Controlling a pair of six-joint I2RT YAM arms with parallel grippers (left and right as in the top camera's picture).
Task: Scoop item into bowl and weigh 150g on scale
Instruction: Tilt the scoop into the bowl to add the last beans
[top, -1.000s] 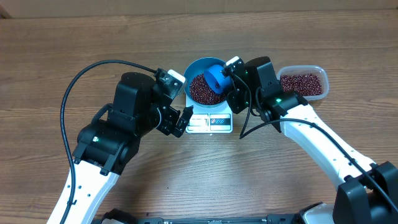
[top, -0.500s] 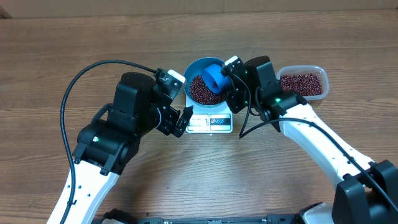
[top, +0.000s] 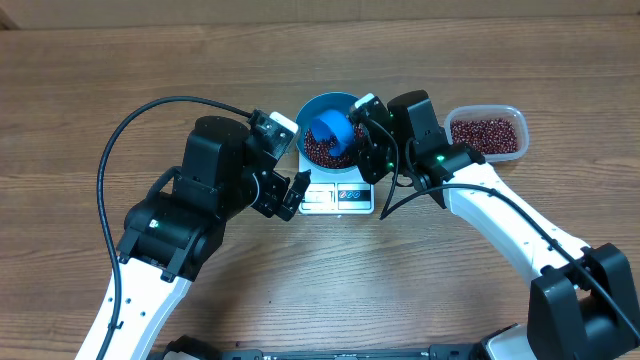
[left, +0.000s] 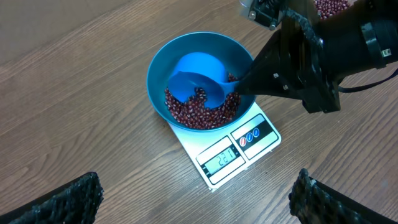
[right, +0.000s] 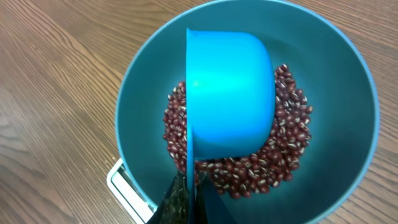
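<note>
Beans lie in one bowl on one scale, under one scoop.

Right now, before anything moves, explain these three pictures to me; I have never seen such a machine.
Two robot arms stand at a wooden table. One picture looks down from above; the other two come from a camera on each wrist. On the table sits a white scale, with a blue bowl on it holding red-brown beans. A clear tub of more beans lies beside the right arm. The right gripper is shut on the handle of a blue scoop, tilted inside the bowl. The left gripper is open, empty, beside the scale.
</note>
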